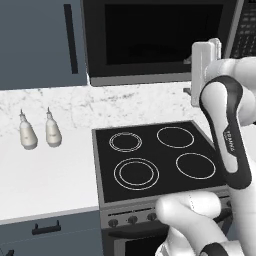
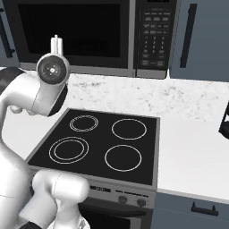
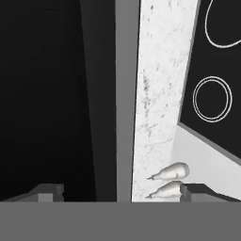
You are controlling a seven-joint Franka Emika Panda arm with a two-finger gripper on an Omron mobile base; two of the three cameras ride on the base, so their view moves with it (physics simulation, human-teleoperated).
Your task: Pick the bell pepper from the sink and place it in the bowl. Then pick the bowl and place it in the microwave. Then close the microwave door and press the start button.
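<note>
Pincer [image 3: 121, 192] tips sit wide apart at the lower corners of the hand view, clamped on nothing, facing the wide black box-shaped microwave [image 1: 160, 42] and its dark glass microwave door [image 2: 74, 33] with grey trim. In the base views that microwave fills the upper frame above the black four-ring cooktop [image 1: 157, 157]. Two small cream bottles [image 1: 39, 131] stand on the white bench [image 1: 45, 175] at left.
</note>
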